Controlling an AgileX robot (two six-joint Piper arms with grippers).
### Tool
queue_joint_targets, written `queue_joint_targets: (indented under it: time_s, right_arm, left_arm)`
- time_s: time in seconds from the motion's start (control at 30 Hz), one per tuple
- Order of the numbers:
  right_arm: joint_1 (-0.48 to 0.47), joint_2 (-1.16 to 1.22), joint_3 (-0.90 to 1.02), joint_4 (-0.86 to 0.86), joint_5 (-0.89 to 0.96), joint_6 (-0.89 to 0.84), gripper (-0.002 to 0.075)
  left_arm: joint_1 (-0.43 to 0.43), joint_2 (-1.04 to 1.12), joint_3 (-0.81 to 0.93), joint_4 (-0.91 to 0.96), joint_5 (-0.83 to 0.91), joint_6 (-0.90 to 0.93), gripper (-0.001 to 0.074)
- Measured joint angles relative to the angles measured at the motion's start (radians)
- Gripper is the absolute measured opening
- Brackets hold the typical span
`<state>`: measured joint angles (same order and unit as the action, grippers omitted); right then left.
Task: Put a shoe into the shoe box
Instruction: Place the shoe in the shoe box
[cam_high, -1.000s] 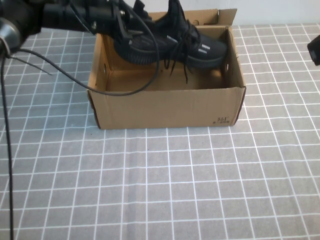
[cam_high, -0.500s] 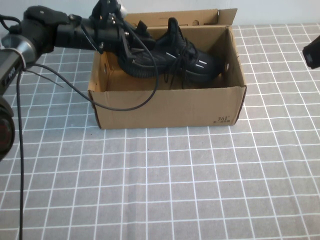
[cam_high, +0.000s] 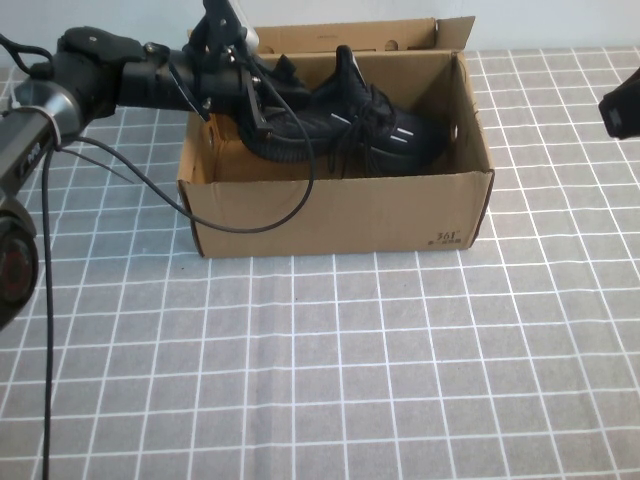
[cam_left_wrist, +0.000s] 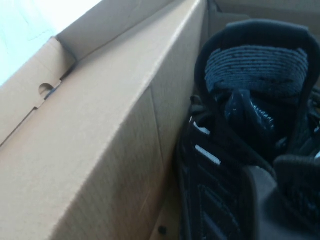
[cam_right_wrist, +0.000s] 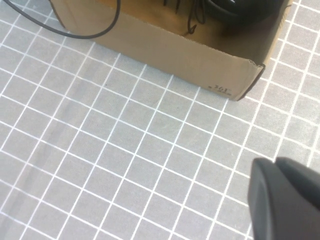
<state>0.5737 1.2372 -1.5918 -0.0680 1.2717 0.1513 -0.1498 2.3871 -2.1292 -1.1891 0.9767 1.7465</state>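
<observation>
The black shoe (cam_high: 350, 125) lies inside the brown cardboard shoe box (cam_high: 330, 215), toe towards the right wall, laces hanging. My left gripper (cam_high: 262, 108) reaches in over the box's left wall and is shut on the shoe's heel end. In the left wrist view the shoe (cam_left_wrist: 255, 70) is seen from its heel, next to a box wall (cam_left_wrist: 110, 150), with my left gripper (cam_left_wrist: 277, 195) clamped on the heel collar. My right gripper (cam_high: 620, 105) hovers at the far right, away from the box. In the right wrist view it (cam_right_wrist: 285, 200) is shut and empty above the mat, with the box (cam_right_wrist: 165, 47) beyond it.
The box's lid flap (cam_high: 350, 36) stands up at the back. A black cable (cam_high: 250, 225) from the left arm loops over the box's front wall. A grey mat with a white grid (cam_high: 350, 380) covers the table in front of and beside the box.
My left gripper has lowered the shoe from above the rim down into the box. The right gripper has shifted slightly at the right edge.
</observation>
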Motion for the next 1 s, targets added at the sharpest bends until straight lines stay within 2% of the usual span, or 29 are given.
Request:
queue_joint_targets:
  time_s: [0.23, 0.3, 0.37, 0.5, 0.6, 0.83, 1.0]
  right_arm:
    - [0.0, 0.0, 0.0, 0.004, 0.0, 0.0, -0.0016]
    - [0.0, 0.0, 0.0, 0.004, 0.0, 0.0, -0.0016]
    - [0.0, 0.0, 0.0, 0.004, 0.0, 0.0, -0.0016]
    - [0.0, 0.0, 0.0, 0.004, 0.0, 0.0, -0.0016]
    - [0.0, 0.0, 0.0, 0.006, 0.0, 0.0, -0.0016]
    - [0.0, 0.0, 0.0, 0.01, 0.0, 0.0, -0.0016]
    - [0.0, 0.0, 0.0, 0.011, 0.0, 0.0, -0.0016]
  left_arm:
    - [0.0, 0.009, -0.001, 0.01, -0.007, 0.0, 0.0066]
    - [0.0, 0.011, -0.004, 0.036, -0.011, 0.0, 0.0088]
    - [0.0, 0.012, -0.005, 0.073, -0.026, -0.004, 0.0146]
    - [0.0, 0.013, -0.007, 0.097, -0.08, -0.015, 0.0323]
    - [0.0, 0.013, -0.008, 0.098, -0.125, -0.018, 0.0374]
    - [0.0, 0.013, -0.008, 0.097, -0.122, -0.06, 0.0384]
    - [0.0, -0.03, -0.008, 0.132, -0.144, -0.254, 0.0277]
